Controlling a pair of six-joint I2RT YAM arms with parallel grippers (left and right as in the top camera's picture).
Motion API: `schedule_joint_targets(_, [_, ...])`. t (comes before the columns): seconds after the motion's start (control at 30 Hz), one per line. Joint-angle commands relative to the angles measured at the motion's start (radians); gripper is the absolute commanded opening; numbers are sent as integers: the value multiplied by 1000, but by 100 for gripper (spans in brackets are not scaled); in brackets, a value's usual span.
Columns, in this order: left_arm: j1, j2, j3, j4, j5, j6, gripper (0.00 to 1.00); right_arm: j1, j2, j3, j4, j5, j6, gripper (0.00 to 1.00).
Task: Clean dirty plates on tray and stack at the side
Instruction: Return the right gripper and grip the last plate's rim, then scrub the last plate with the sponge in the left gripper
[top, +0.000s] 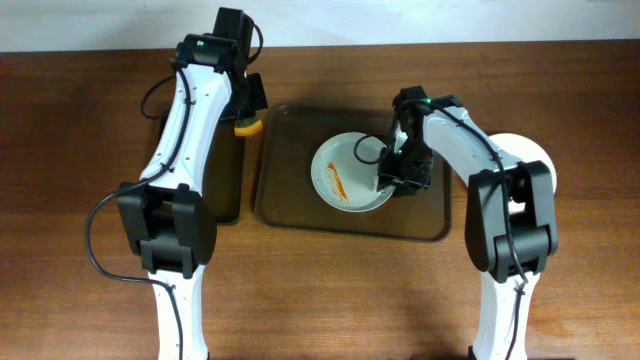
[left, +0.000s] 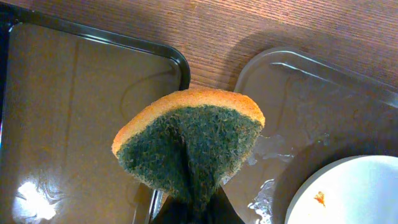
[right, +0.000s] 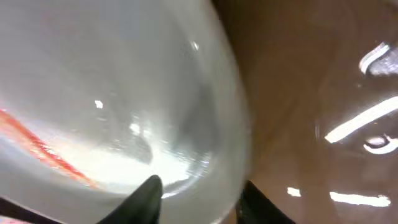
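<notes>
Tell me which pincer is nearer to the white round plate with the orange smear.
Right. The right pincer is open at the white plate's right rim; the left pincer, holding a green-and-orange sponge, is beside the brown tray's far-left corner.

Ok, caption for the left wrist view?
Left gripper pinching a folded sponge above the dark tray and the brown tray with a stained plate.

Bright, even light from above; soft shadows lie on the table (top: 60, 150). The right wrist view is blurred, the plate (right: 124, 74) out of focus, with white glare streaks on the tray (right: 292, 93). In the left wrist view the sponge (left: 193, 143) is sharp.
</notes>
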Motion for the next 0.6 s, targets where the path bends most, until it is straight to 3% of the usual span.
schedule_joint_targets(0.0, [-4, 3, 21, -1, 16, 17, 0, -12, 10, 57, 77, -24, -225, 56])
schedule_joint_targets(0.07, [-6, 3, 21, -1, 16, 39, 0, -10, 11, 56, 172, 44, -327, 56])
schedule_joint_targets(0.17, [-14, 3, 21, -1, 16, 44, 0, -10, 11, 55, 212, 106, -330, 56])
schedule_joint_targets(0.37, [-53, 3, 21, 2, 38, 111, 0, -10, 47, 46, 212, 46, -300, 28])
schedule_joint_targets(0.4, [-58, 3, 21, 7, 77, 158, 0, -10, 48, 46, 212, 47, -272, 22])
schedule_joint_targets(0.43, [-66, 3, 20, 11, 145, 245, 0, -10, 48, 46, 212, 51, -198, 4])
schedule_joint_targets(0.57, [-93, 4, 20, 15, 177, 290, 0, -11, 48, 46, 148, 103, 159, 4])
